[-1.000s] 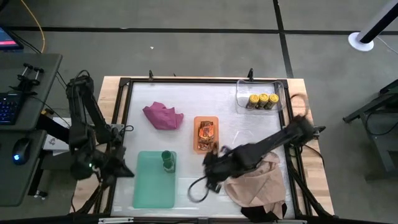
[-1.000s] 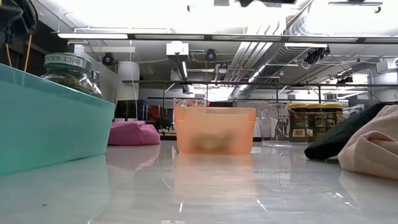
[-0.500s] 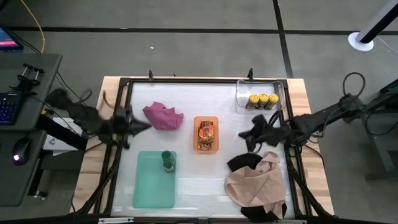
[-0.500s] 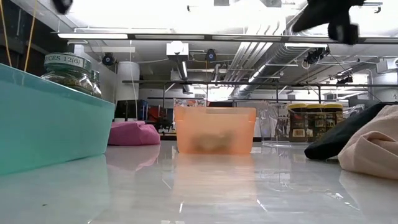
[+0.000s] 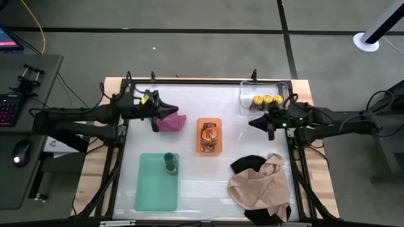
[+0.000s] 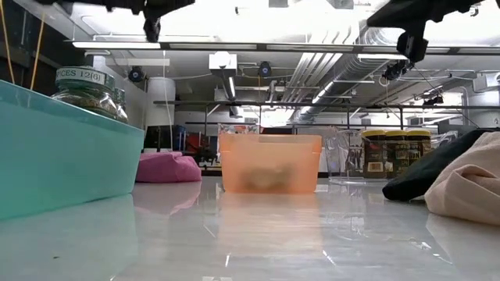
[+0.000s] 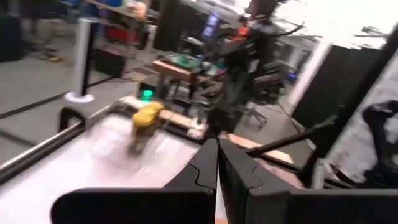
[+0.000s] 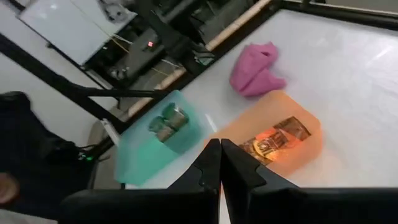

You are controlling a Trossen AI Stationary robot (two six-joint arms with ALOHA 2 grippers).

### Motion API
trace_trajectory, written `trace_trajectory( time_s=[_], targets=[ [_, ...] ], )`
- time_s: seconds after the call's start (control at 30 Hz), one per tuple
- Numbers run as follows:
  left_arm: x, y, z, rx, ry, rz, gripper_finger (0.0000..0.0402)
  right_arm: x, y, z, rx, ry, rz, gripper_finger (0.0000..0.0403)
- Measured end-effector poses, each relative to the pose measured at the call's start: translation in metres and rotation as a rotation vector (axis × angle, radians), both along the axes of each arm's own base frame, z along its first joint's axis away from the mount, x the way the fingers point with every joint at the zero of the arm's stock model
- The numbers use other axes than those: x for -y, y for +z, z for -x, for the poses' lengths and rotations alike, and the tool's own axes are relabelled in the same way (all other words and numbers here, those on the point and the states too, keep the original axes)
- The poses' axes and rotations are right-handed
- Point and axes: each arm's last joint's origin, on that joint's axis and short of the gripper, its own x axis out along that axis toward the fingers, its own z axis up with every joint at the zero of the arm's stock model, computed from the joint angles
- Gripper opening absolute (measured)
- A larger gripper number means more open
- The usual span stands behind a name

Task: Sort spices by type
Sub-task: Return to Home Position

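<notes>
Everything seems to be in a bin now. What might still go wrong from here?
The left tool hangs shut over the pink cloth; dropping lower, it might snag it. The green-lidded jars stand taller than the wall of the green bin, so a low sweep by the right tool might tip them.

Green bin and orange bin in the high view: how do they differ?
The green bin is larger than the orange bin. The green bin holds green-lidded jars at one end; the orange bin holds orange-and-black packets. Both are open-topped rectangles.
</notes>
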Motion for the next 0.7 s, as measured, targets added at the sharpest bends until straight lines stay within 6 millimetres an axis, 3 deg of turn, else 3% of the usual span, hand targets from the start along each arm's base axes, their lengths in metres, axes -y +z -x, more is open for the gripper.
trace_trajectory(
  time_s=[0.1, 0.27, 0.43, 0.7],
  targets=[
    [0.003, -0.030, 0.010, 0.016, 0.067, 0.047, 0.0000, -0.001, 0.004, 0.010, 0.031, 0.023, -0.015, 0.0000],
    [0.010, -0.079, 0.043, 0.144, 0.130, 0.151, 0.0000, -0.001, 0.007, 0.018, 0.055, -0.012, -0.015, 0.0000],
    [0.013, -0.100, 0.072, 0.296, 0.159, 0.165, 0.0000, 0.001, 0.008, 0.019, 0.066, -0.070, -0.046, 0.0000],
    [0.013, -0.126, 0.087, 0.198, 0.190, 0.178, 0.0000, -0.001, 0.005, 0.019, 0.043, -0.036, -0.160, 0.0000]
  ],
)
